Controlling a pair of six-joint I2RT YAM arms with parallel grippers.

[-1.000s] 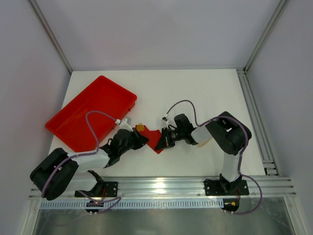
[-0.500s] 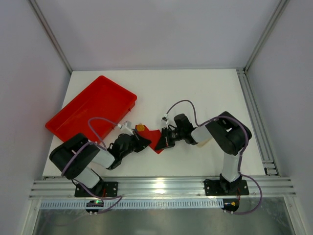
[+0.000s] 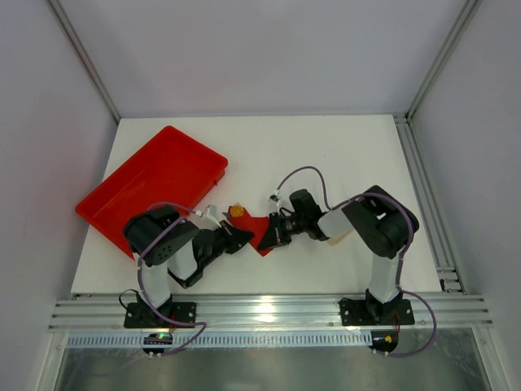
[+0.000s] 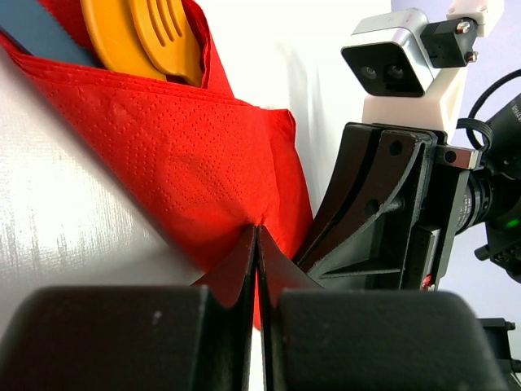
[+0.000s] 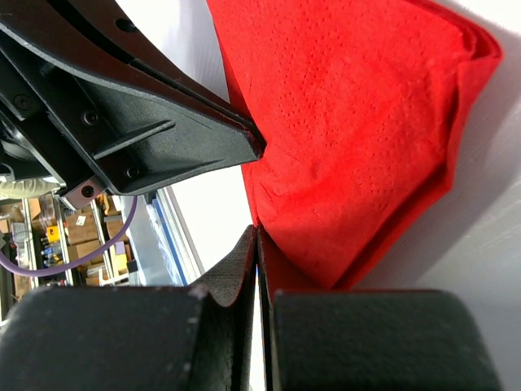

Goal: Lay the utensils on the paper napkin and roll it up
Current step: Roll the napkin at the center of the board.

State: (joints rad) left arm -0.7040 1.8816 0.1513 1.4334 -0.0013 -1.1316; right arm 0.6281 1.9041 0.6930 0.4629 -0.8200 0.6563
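Scene: a white surface (image 3: 334,155) is carrying a red tray (image 3: 155,183) at its left, and the two arms are meeting low over the near middle.

Paper napkin: the paper napkin (image 4: 187,155) is lying on the surface between the two arms, just beside the near right corner of the tray and apart from it. It is sitting folded over into a wedge with layered edges, narrowing toward the left arm's jaws.

Utensils: an orange utensil (image 4: 151,37) with slots in its rounded head and a blue-grey utensil (image 4: 37,28) are poking out of the far open end of the folded napkin, lying with a second orange utensil between them. Their lower parts are sitting hidden under the red paper. From above, the orange tips are showing past the napkin's edge.

Left gripper: the left gripper (image 4: 257,244) is reaching in from the left. Its jaws are pressing fully together, and a sliver of red paper is showing in the seam between them, so they are pinching the left edge of the napkin.

Right gripper: the right gripper (image 5: 257,244) is reaching in from the right, close beside the left one. Its jaws are also pressing together, with their tips sitting at the napkin's edge. Whether any paper is caught between them cannot be told.

Tray: it is sitting at an angle on the surface.
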